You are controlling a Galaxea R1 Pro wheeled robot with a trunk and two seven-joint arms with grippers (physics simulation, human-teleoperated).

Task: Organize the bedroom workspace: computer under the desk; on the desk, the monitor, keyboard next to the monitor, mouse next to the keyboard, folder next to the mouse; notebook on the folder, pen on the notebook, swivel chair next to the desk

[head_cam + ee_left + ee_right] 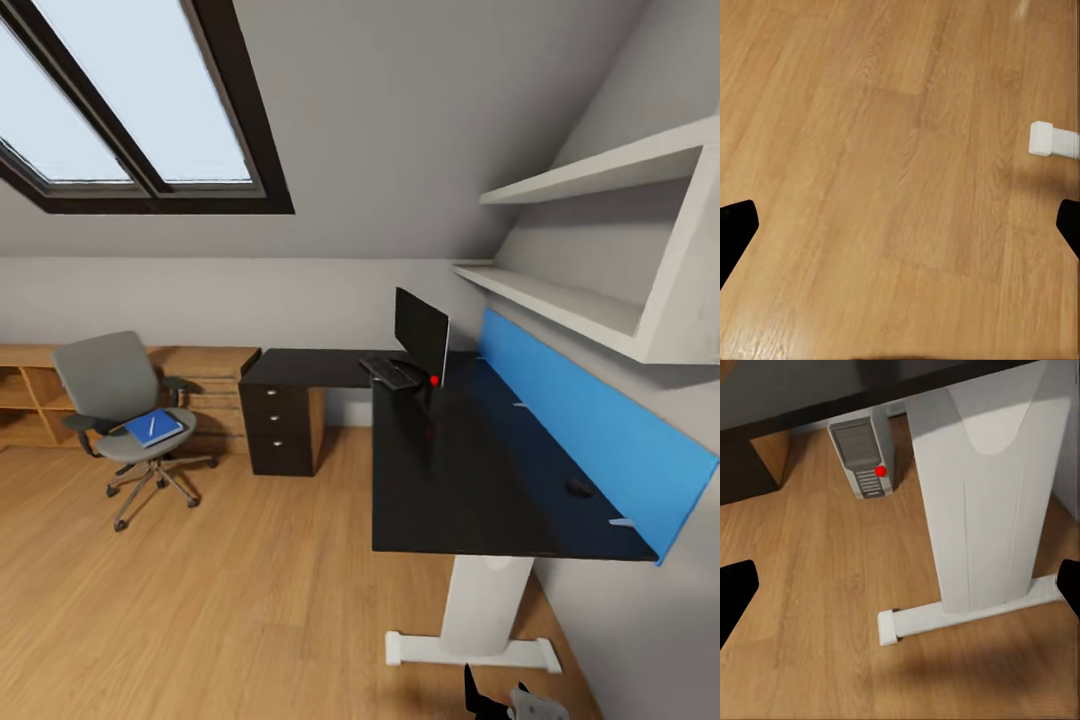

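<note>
The black L-shaped desk (480,480) runs along the right wall. At its far corner the monitor (421,335) stands upright with the keyboard (390,373) just in front of it. A small dark mouse (579,488) lies near the blue back panel. The grey swivel chair (125,400) stands apart from the desk on the left, with the blue folder (153,428) on its seat and a thin white pen (152,427) on top. The notebook is hidden or cannot be told apart. The computer (862,457) stands on the floor under the desk. My left gripper (900,225) and right gripper (900,585) are open over the floor.
A white desk leg (982,510) and its foot (1050,139) stand close ahead. A black drawer unit (280,425) supports the desk's far end. Low wooden cabinets (30,400) line the back wall. White shelves (600,250) overhang the desk. Open wood floor (250,580) lies between chair and desk.
</note>
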